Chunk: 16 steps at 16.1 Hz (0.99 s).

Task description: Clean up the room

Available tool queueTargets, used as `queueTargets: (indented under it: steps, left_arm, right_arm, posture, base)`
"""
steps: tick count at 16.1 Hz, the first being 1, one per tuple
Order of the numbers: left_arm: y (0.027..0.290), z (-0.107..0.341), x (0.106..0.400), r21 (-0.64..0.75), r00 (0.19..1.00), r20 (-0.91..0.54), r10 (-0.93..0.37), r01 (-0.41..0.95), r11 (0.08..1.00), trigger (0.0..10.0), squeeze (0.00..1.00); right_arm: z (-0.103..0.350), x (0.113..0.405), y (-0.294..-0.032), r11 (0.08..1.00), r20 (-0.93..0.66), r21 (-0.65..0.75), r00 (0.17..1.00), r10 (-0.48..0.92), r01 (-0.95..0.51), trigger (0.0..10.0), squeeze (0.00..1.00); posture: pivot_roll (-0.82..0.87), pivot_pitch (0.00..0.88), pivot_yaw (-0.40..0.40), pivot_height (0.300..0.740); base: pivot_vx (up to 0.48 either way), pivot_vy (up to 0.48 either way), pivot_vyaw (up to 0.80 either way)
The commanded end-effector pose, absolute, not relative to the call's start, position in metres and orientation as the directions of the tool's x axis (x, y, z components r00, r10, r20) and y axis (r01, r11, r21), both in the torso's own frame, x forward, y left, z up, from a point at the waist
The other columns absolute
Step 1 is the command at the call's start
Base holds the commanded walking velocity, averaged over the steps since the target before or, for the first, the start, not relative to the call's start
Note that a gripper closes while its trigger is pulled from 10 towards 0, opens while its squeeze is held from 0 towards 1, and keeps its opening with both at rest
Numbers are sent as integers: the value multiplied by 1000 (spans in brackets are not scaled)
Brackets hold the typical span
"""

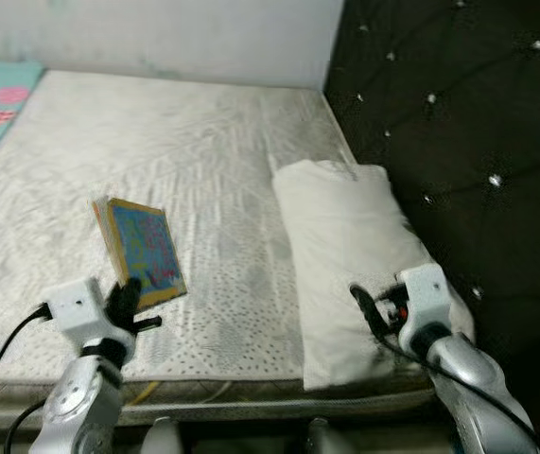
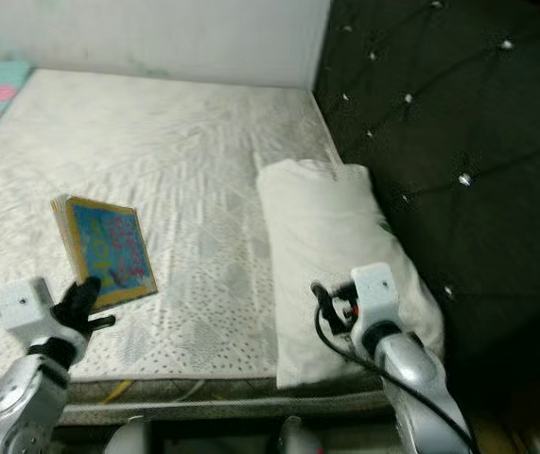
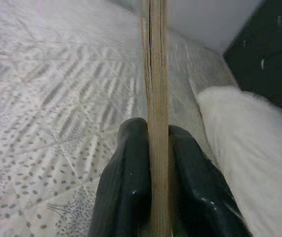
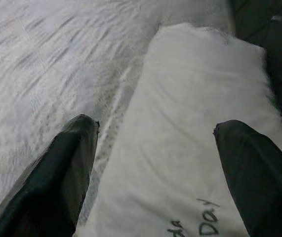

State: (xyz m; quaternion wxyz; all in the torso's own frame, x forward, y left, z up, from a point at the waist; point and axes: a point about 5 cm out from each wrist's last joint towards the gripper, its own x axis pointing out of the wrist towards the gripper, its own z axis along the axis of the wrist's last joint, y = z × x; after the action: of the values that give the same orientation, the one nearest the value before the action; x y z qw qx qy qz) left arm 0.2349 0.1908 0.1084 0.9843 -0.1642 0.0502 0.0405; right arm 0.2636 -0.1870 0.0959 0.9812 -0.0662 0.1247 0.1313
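Reaching up from the near edge of the bed (image 1: 203, 142), the left gripper (image 3: 153, 163) is clamped on the lower edge of a colourful book (image 1: 142, 248), its two black fingers (image 3: 126, 187) pressed to either cover. The book stands tilted above the quilted mattress, with bare bedding stretching beyond the gripper to the far wall (image 1: 156, 38). The right gripper (image 4: 155, 148) hovers low over the near end of a white pillow (image 1: 345, 246), fingers spread wide apart. Just beyond that gripper's outer side rises the dark tufted headboard (image 1: 459, 123); open mattress lies on its inner side, between pillow and book.
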Motion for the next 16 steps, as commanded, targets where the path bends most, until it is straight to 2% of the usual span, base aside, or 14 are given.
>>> queueTargets:
  steps: [1, 8, 14, 16]
  left_arm:
    - [193, 113, 232, -318, 992, -96, 83, -110, 942, 10000, 0]
    - [193, 114, 217, -333, 985, -107, 139, -167, 928, 10000, 0]
    - [191, 113, 205, -345, 978, -135, 158, -196, 918, 10000, 0]
    - [190, 114, 203, -349, 978, -137, 161, -199, 916, 10000, 0]
  right_arm:
    - [100, 267, -188, 954, -246, -109, 937, 247, -280, 10000, 0]
    - [101, 261, -192, 935, -274, -129, 918, 287, -331, 10000, 0]
    - [101, 244, -193, 907, -310, -120, 883, 352, -404, 10000, 0]
    - [101, 244, -194, 910, -316, -113, 883, 348, -399, 10000, 0]
  posture:
    - [-38, 104, -85, 670]
    - [-39, 141, -124, 670]
    - [-54, 190, -151, 585]
    - [-54, 198, -153, 580]
  base:
    - [0, 0, 0]
    - [0, 0, 0]
    - [0, 0, 0]
    - [0, 0, 0]
